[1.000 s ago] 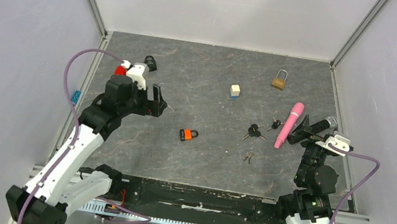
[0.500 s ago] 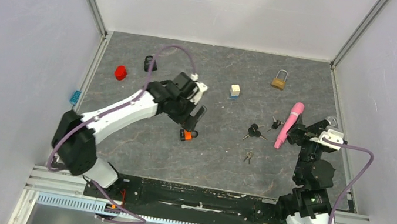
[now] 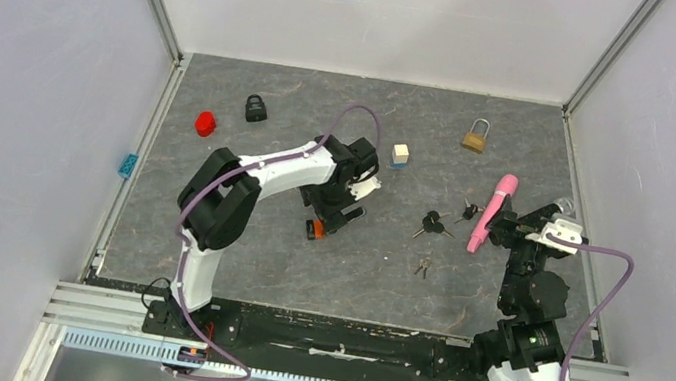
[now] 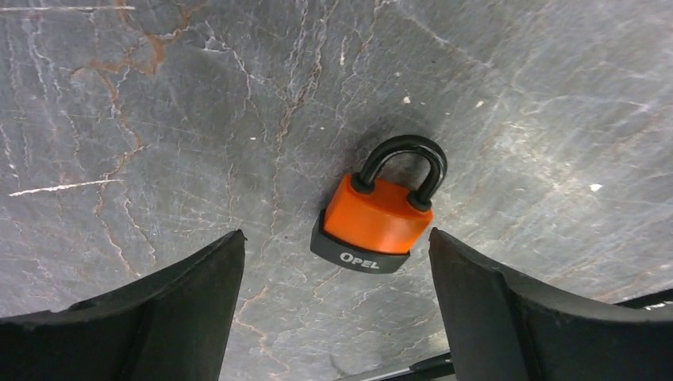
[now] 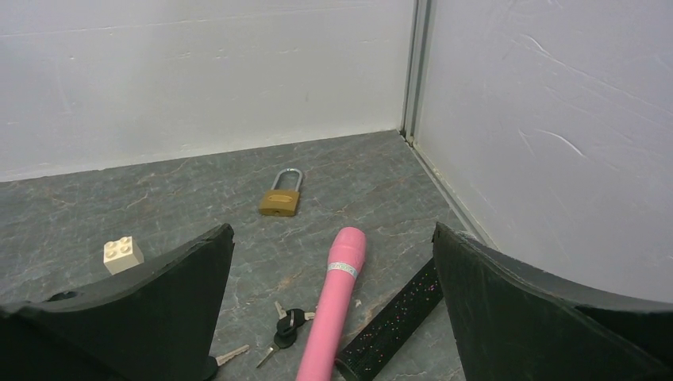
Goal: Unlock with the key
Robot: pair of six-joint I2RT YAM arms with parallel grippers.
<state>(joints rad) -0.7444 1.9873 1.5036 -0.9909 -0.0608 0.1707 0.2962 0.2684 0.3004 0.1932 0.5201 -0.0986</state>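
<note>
Left gripper [image 4: 336, 233] hangs right over the orange padlock [image 4: 373, 218], jaws spread wide on either side and clear of it. The lock lies flat just left of centre frame. Keys [image 3: 432, 223] sit right of centre, near the right gripper [image 5: 333, 228], whose jaws gape too.

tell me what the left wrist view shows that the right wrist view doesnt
Only the left wrist view: an orange padlock with a black shackle, lying flat, OPEL lettered on its base. Only the right wrist view: a brass padlock, a pink stick, black-headed keys beside it, a cream brick and the white walls. Both: the grey veined table.
</note>
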